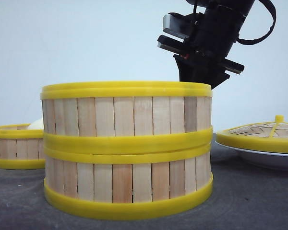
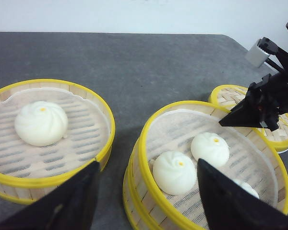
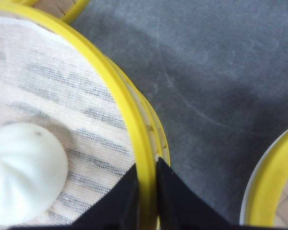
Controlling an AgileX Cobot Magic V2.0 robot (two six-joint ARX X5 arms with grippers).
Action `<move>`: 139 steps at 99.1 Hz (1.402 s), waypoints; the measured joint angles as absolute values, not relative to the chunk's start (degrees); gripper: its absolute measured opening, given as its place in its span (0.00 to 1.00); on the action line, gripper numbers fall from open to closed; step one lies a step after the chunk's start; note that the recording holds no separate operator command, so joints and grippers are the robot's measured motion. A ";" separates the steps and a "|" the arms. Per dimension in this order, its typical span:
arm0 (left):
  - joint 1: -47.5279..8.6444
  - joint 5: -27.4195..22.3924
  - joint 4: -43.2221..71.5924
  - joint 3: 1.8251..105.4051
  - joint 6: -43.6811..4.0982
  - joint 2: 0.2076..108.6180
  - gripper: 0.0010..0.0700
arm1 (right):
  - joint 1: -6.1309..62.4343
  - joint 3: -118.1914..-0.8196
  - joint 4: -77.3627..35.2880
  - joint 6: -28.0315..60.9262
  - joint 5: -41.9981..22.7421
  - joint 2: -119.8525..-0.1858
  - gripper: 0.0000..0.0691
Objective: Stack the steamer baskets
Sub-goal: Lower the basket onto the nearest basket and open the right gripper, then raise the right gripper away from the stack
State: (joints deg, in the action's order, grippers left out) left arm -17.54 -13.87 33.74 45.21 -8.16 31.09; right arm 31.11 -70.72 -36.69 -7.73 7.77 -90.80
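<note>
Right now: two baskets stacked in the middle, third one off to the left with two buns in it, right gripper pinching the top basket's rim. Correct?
One slip: the third basket holds one bun, not two, as the left wrist view shows. The rest stands: two stacked baskets in the middle, and the right gripper pinching the top rim.

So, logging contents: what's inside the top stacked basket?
The top basket holds two white buns, a third partly hidden by the left tool, on a cloth liner.

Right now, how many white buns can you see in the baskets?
4. One bun sits in the single basket on the robot's left. Three are in the top basket of the stack: two whole, one partly hidden. The lower basket's inside is hidden.
</note>
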 joint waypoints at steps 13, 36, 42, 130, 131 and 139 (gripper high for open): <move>-17.54 -13.89 33.74 45.21 -8.16 31.09 0.54 | 31.11 -70.72 -36.60 -7.75 7.73 -90.80 0.13; -17.54 -13.87 33.76 45.21 -8.12 31.09 0.54 | 31.05 -70.72 -34.92 -7.79 5.61 -90.80 0.42; -17.54 -13.87 33.80 45.21 -8.03 31.09 0.54 | 31.00 -70.72 -34.04 -7.79 5.10 -90.74 0.42; -14.50 -3.38 29.58 45.25 -8.56 37.82 0.54 | 41.39 -67.75 -35.99 -4.71 -12.12 -46.41 0.43; -14.28 -3.27 29.34 45.28 -8.60 38.20 0.54 | 41.54 -67.35 -36.07 -4.75 -12.12 -46.02 0.43; -12.10 -3.16 27.64 45.60 -9.08 41.65 0.54 | 42.68 -64.12 -36.91 -5.61 -12.14 -43.31 0.43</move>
State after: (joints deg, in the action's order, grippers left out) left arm -12.10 -3.16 27.64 45.60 -9.08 41.65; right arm 42.68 -64.12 -36.91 -5.61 -12.14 -43.31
